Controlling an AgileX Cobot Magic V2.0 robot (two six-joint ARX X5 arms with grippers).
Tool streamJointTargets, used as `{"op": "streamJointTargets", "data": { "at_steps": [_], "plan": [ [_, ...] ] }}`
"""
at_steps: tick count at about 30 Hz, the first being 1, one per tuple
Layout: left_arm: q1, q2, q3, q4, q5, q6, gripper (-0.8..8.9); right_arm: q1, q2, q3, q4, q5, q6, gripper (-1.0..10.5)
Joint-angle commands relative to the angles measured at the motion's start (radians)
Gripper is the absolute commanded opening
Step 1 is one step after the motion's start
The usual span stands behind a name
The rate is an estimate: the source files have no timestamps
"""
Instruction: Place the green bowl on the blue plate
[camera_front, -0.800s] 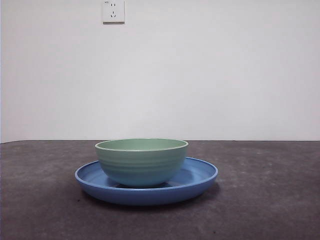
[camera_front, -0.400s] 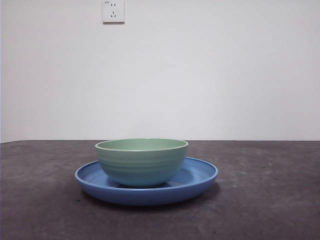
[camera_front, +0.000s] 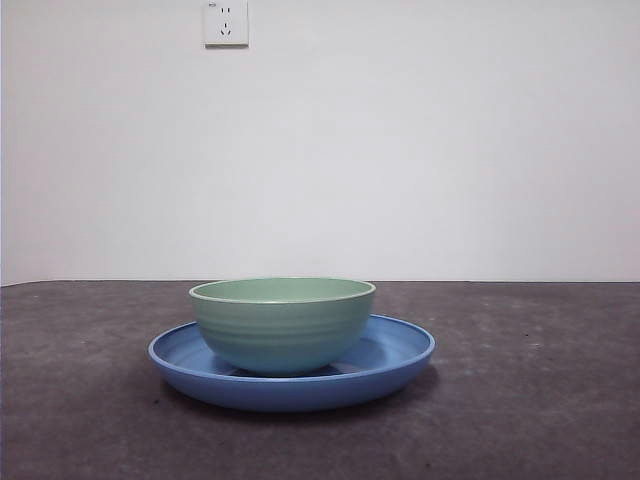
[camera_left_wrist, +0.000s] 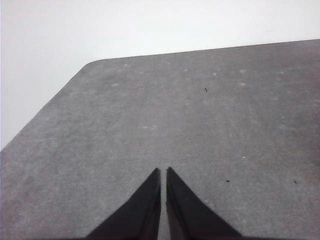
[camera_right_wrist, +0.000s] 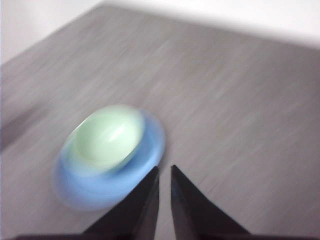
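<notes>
Bowl (camera_front: 283, 322) is sitting upright inside the plate (camera_front: 400, 352), lower centre of the front view. Right gripper (camera_right_wrist: 165, 172) is off to the side of it, jaws nearly closed, empty; left gripper (camera_left_wrist: 163, 174) likewise, over bare table (camera_left_wrist: 200, 115). Bowl seems light, rigid, slick; its rim looks the likeliest hold.

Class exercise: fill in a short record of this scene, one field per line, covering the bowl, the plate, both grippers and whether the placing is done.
Bowl: the green bowl stands upright on the blue plate, off-centre toward the plate's left in the front view.
Plate: flat on the grey table.
Right gripper: right gripper shut, empty, apart from the bowl; its view is blurred.
Left gripper: left gripper shut, empty, over bare table.
Wall: white socket.
Placing: looks done.
</notes>
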Motion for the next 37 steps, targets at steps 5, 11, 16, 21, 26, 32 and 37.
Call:
{"op": "streamJointTargets", "data": {
  "at_steps": [5, 11, 16, 21, 26, 32, 37],
  "plan": [
    [0.002, -0.001, -0.02, -0.009, 0.006, 0.014, 0.19, -0.315, -0.238, -0.412, 0.544, 0.002, -0.051, 0.4],
    [0.002, -0.001, -0.02, -0.009, 0.006, 0.014, 0.19, -0.395, -0.371, -0.698, 0.731, 0.027, -0.052, 0.4],
    [0.002, -0.001, -0.02, -0.009, 0.006, 0.014, 0.19, -0.395, -0.376, -0.817, 0.745, 0.118, -0.05, 0.4],
    [0.002, -0.001, -0.02, -0.009, 0.006, 0.014, 0.19, -0.383, -0.422, -0.89, 0.752, 0.167, -0.048, 0.4],
    [0.001, -0.001, -0.02, -0.009, 0.006, 0.014, 0.19, -0.361, -0.495, -0.925, 0.717, 0.166, -0.045, 0.4],
    [0.001, -0.001, -0.02, -0.009, 0.006, 0.014, 0.19, -0.355, -0.509, -0.925, 0.634, 0.174, -0.038, 0.4],
    [0.001, -0.001, -0.02, -0.009, 0.006, 0.014, 0.19, -0.355, -0.509, -0.925, 0.622, 0.252, 0.026, 0.4]
  ]
}}
